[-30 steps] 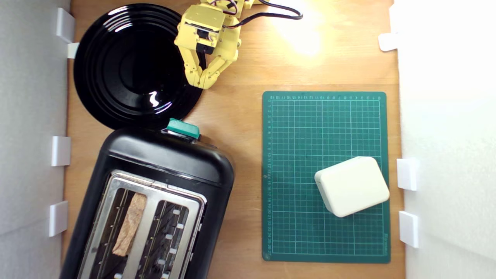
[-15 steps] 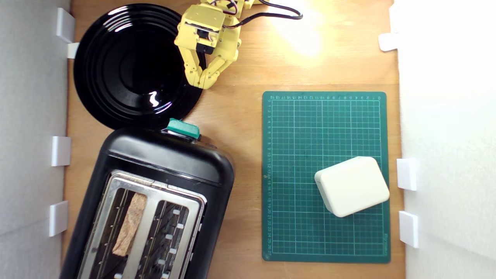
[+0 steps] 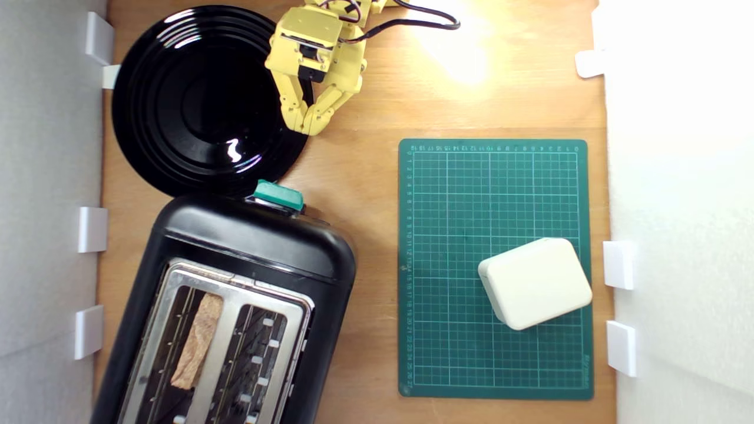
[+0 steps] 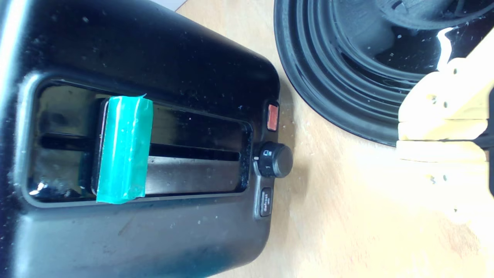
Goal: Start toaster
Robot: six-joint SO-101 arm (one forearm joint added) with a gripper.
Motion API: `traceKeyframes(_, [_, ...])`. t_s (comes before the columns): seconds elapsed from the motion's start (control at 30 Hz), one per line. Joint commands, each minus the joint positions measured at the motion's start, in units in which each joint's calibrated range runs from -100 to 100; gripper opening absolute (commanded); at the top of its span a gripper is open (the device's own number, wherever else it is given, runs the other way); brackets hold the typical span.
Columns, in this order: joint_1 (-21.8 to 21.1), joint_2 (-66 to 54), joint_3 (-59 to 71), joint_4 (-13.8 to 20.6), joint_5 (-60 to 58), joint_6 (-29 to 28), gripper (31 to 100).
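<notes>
The yellow claw (image 3: 307,125) hangs clenched and empty over the black plate's (image 3: 147,106) rim, its fingers pressed together. The toaster (image 3: 253,241) lies at about 7 o'clock from it in the exterior view, well apart on the table (image 3: 365,106), its teal lever (image 4: 123,148) facing the claw and untouched
</notes>
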Motion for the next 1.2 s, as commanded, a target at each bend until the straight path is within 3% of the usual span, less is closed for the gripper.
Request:
traceKeyframes(0.0, [-0.17, -0.25, 0.65, 0.27, 0.13, -0.13, 31.4])
traceKeyframes(1.17, [-0.25, -0.42, 0.65, 0.17, 0.13, -0.13, 31.4])
